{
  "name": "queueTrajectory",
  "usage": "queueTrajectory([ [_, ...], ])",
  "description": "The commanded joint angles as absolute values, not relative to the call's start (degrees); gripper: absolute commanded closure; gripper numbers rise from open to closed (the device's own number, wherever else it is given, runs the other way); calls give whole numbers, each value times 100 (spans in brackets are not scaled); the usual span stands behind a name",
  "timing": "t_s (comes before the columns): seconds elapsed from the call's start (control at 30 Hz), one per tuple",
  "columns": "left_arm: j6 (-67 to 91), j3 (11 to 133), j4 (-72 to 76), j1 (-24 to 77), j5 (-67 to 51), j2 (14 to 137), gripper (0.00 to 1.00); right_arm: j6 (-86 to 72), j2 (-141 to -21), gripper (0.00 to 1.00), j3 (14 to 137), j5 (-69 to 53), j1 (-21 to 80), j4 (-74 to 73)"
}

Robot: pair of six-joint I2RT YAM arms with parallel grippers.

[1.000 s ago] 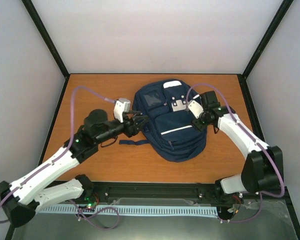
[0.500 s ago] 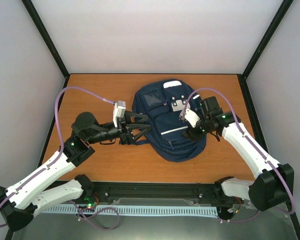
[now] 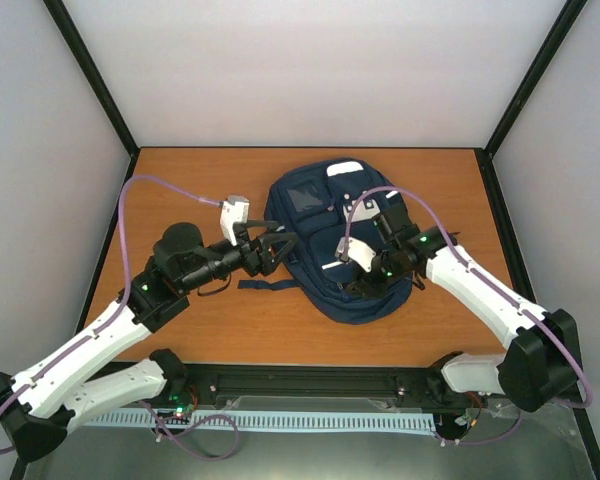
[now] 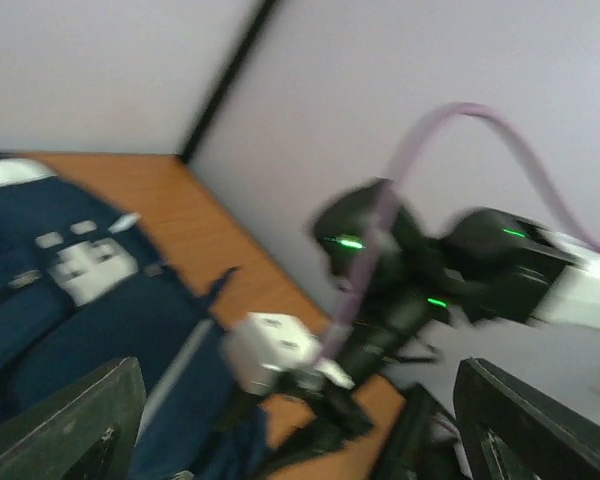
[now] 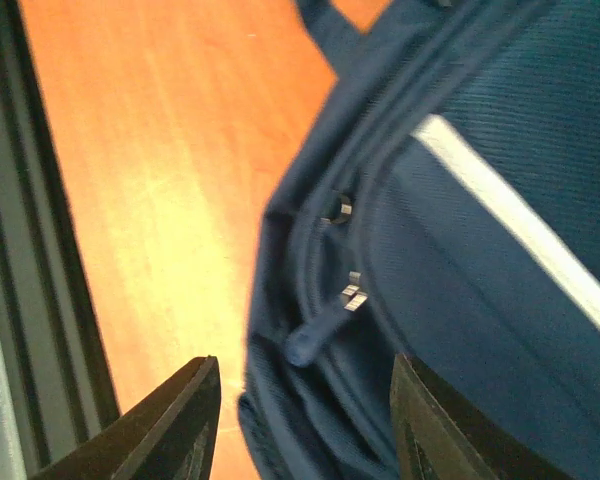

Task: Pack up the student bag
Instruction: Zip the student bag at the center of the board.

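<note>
The overhead view places the student bag (image 3: 315, 225) at the middle of the orange surface (image 3: 200, 165), with the left tool (image 3: 278, 247) at its left edge and the right tool (image 3: 368, 285) on its lower front. The wrist views show that both tools' jaws are spread apart: the left holds nothing, and the right straddles a zipper pull (image 5: 310, 342).

One bag (image 3: 315, 225) is lying on one table (image 3: 280, 335). Two arms are reaching over it, the left arm (image 3: 110, 335) and the right arm (image 3: 480, 290). Each is carrying one gripper, making two: the left gripper (image 3: 278, 250) and the right gripper (image 5: 302, 360). Two purple cables are looping up, a left cable (image 3: 170, 182) and a right cable (image 3: 380, 188). Two white patches are showing on the bag, a top patch (image 3: 345, 168) and a lower patch (image 3: 357, 206). Two straps are trailing onto the wood. In the right wrist view, two metal sliders are showing, an upper slider (image 5: 337, 208) and a lower slider (image 5: 353, 293), with one blue pull (image 5: 310, 340) and one white stripe (image 5: 520, 228).
</note>
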State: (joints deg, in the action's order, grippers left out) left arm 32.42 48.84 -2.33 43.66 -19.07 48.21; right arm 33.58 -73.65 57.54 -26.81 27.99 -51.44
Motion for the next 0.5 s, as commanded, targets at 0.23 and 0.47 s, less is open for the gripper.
queueTrajectory([
  [0.23,5049,4387,-1373,4351,1195,5405,13,2782,-7928,55,5558,-2460,3380,-4689],
  [0.47,5137,4295,-1509,4359,1376,5471,14,2485,-8314,62,5711,-2362,3386,-4560],
])
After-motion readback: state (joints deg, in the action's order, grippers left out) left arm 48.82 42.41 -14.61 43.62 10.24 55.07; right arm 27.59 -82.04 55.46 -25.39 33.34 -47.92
